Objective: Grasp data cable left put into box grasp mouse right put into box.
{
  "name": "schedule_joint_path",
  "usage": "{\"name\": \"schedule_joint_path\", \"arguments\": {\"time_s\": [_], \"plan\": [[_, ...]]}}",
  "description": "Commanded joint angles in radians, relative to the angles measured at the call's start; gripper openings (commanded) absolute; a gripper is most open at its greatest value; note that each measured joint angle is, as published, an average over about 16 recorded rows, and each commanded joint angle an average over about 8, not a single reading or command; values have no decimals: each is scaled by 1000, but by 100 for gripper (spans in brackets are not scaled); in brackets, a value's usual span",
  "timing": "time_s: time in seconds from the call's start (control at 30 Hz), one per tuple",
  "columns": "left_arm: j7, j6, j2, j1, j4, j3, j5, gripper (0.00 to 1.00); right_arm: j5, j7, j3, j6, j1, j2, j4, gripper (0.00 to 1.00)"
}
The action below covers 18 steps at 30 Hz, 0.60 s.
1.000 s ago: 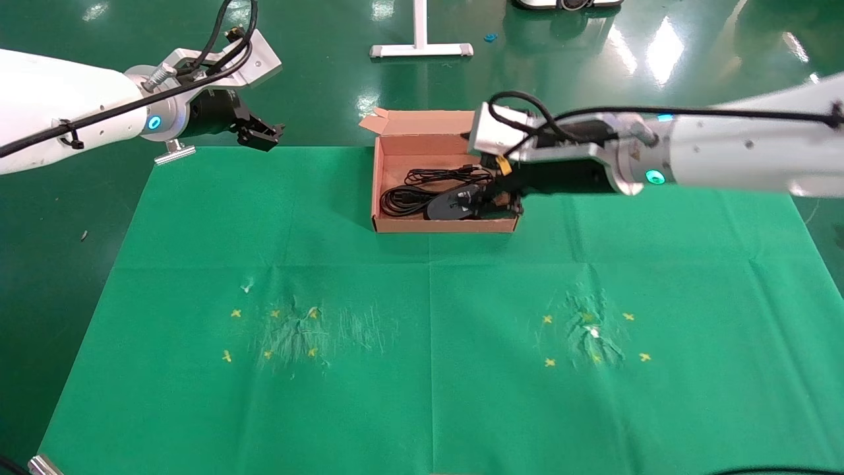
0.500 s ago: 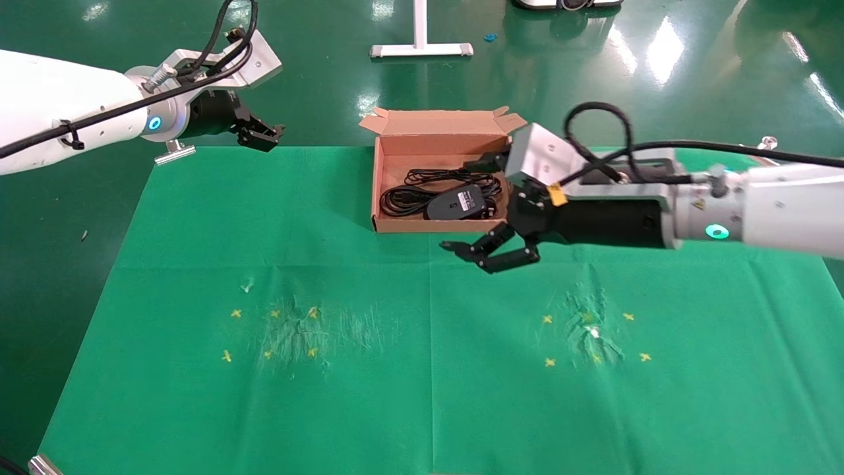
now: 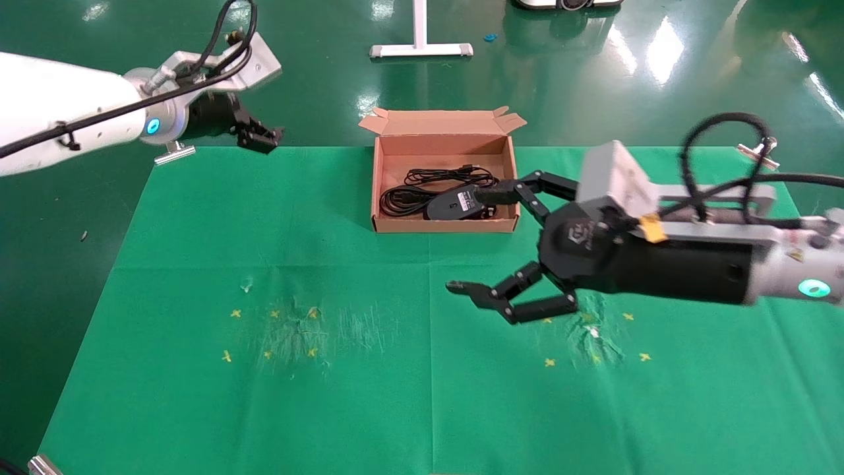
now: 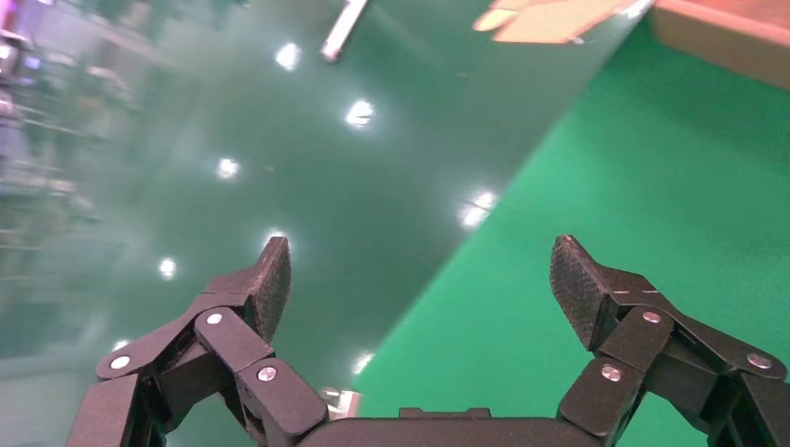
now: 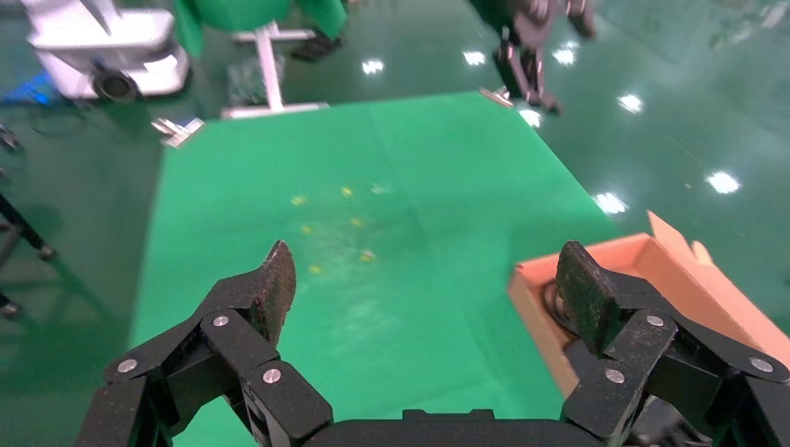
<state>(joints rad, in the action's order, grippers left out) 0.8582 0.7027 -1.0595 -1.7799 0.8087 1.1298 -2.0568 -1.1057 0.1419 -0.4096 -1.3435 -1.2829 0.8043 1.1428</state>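
Observation:
The brown cardboard box [image 3: 443, 225] stands open at the far middle of the green cloth. In it lie the bundled data cable [image 3: 399, 198] and the black mouse [image 3: 455, 203], label side up, with its thin cord [image 3: 448, 175] behind it. My right gripper [image 3: 471, 241] is open and empty. It hovers over the cloth just in front and right of the box, one fingertip over the box's near right corner. The right wrist view shows the box [image 5: 596, 270] beside its open gripper [image 5: 429, 261]. My left gripper [image 3: 260, 135] is open and empty above the cloth's far left corner, also shown in its wrist view [image 4: 419, 256].
Two groups of yellow cross marks [image 3: 290, 333] [image 3: 593, 336] lie on the scuffed near half of the cloth. A white stand [image 3: 420, 46] is on the glossy floor behind the table. The box lid flap [image 3: 442, 122] stands up at the back.
My right gripper has pulled out of the box and moved toward the front and right, its jaws wide open. The mouse stays in the box. The left arm has hardly moved.

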Motion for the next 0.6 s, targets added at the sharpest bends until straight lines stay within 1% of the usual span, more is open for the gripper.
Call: {"name": "schedule_joint_path", "arguments": {"time_s": [0.03, 0.6], "plan": [[-13, 15, 8, 13, 9, -16, 25, 100, 37, 5, 13, -15, 21, -19, 14, 100], [-215, 254, 143, 226, 152, -272, 424, 100, 346, 42, 120, -140, 192, -178, 130, 100]]}}
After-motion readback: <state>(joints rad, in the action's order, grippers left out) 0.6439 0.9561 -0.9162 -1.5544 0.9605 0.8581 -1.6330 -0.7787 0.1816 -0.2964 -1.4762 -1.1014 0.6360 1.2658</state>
